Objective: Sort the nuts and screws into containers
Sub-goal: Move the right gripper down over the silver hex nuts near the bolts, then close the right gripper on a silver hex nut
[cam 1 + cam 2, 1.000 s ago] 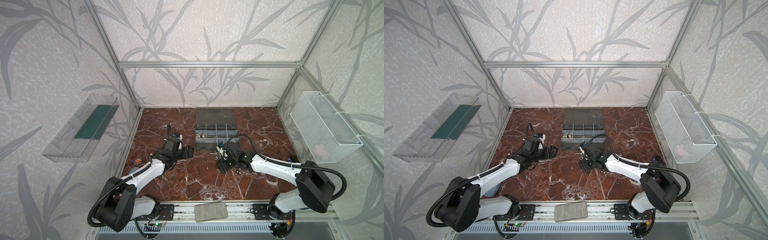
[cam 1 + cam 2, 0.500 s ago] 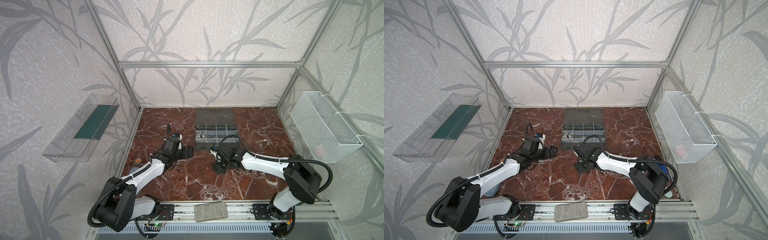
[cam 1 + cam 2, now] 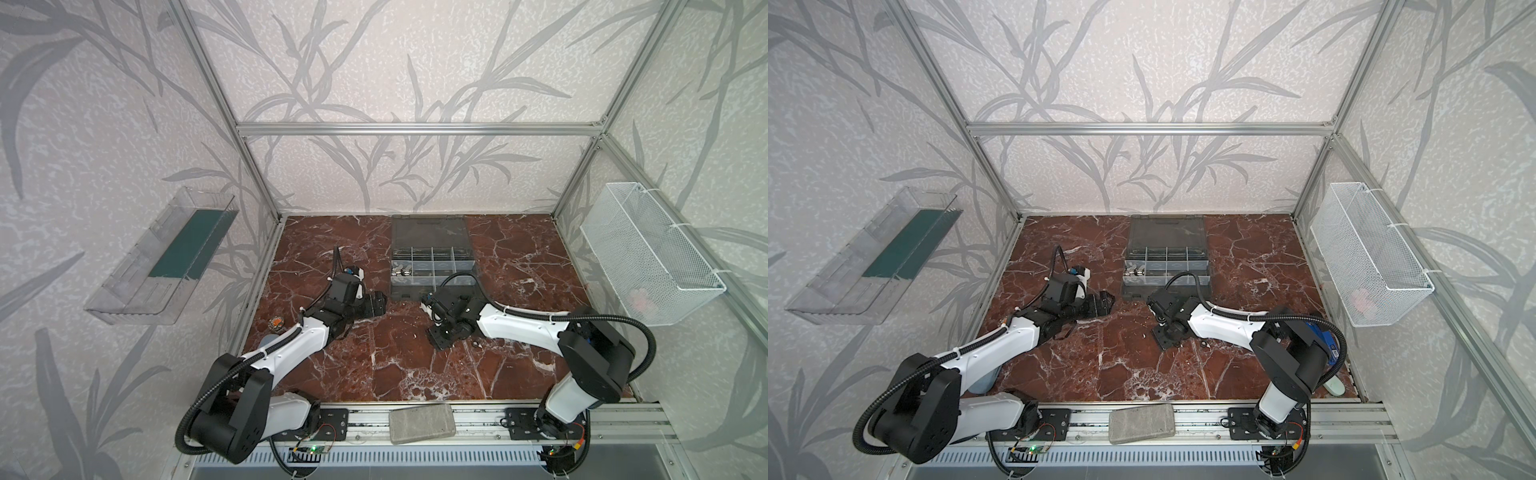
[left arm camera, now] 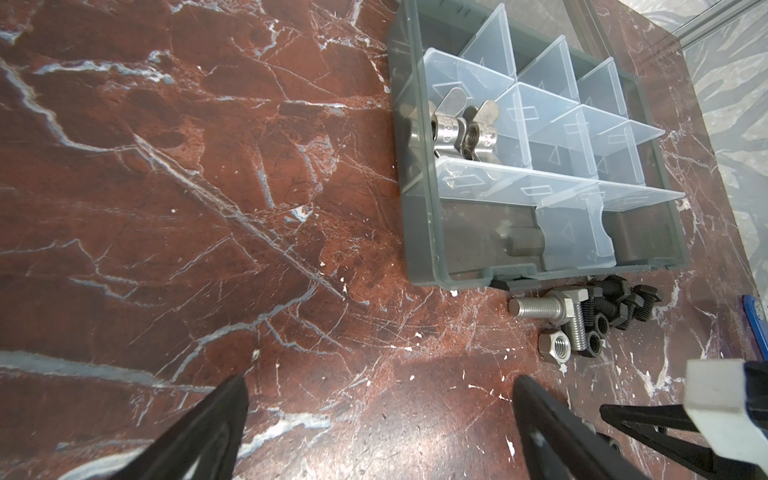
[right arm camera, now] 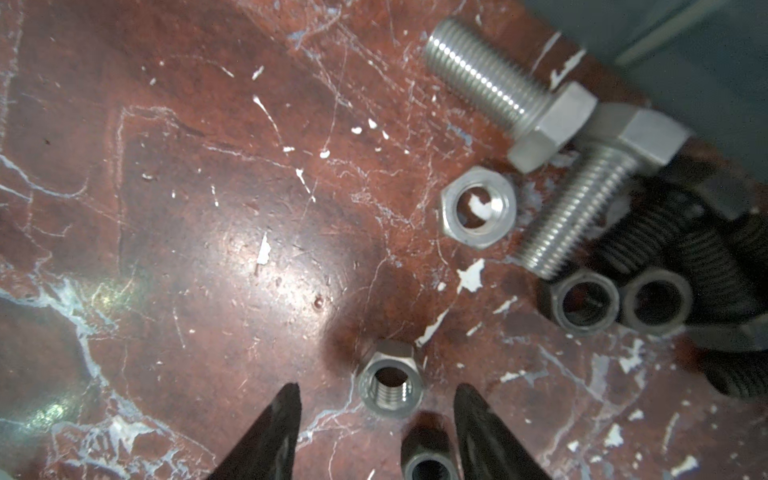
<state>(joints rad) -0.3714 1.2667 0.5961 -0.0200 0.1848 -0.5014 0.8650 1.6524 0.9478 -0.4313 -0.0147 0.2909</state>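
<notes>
Hardware lies loose on the red marble table (image 4: 166, 187), bunched just beside the near wall of the grey organizer case (image 3: 409, 294), at about 6 o'clock from it in both top views. Two silver screws (image 5: 490, 79) meet at their hex heads. Black screws (image 5: 665, 241) and black nuts (image 5: 586, 303) pile against them, and one silver hex nut (image 5: 478, 205) lies flat close by. The right gripper (image 5: 376, 390) points down at that spot. Its fingers (image 5: 270, 432) are spread either side of a second silver hex nut (image 5: 390, 384), with a gap showing on each side. A small black nut (image 5: 430, 459) sits between them too. The left gripper (image 4: 380, 407) hangs at about 8 o'clock from the case, its fingers wide apart over bare marble, pinching nothing. Among the containers (image 4: 540, 124), silver wing nuts (image 4: 457, 129) lie together in one cell against the case's side wall.
</notes>
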